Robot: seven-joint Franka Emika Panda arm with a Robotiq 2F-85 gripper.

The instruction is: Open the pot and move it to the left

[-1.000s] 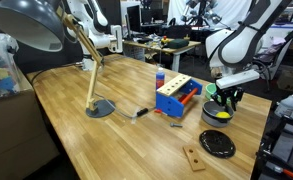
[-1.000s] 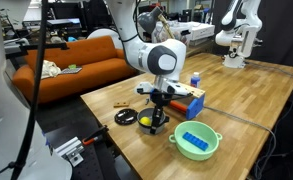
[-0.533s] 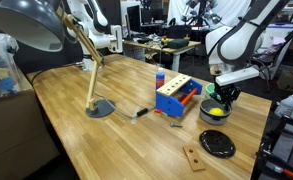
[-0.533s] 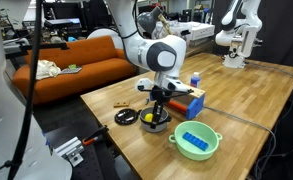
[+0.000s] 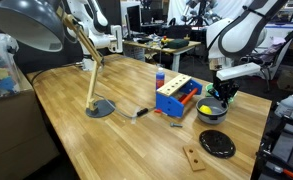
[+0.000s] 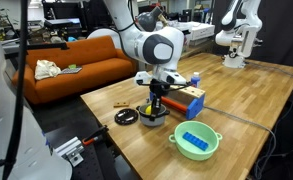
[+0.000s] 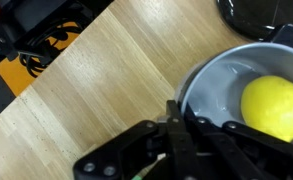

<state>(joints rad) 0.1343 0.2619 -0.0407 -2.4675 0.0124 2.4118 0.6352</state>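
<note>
We see the gripper (image 7: 184,122) clenched on the pot (image 7: 218,85) rim, wall between its 2 fingers (lid (image 7: 258,14) beyond).

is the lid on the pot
No, the lid lies flat on the table beside the pot, which stands open.

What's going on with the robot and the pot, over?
Gripper shut on rim of pot. Lid off, flat on table beside it. Box close by, maybe in the way.
</note>
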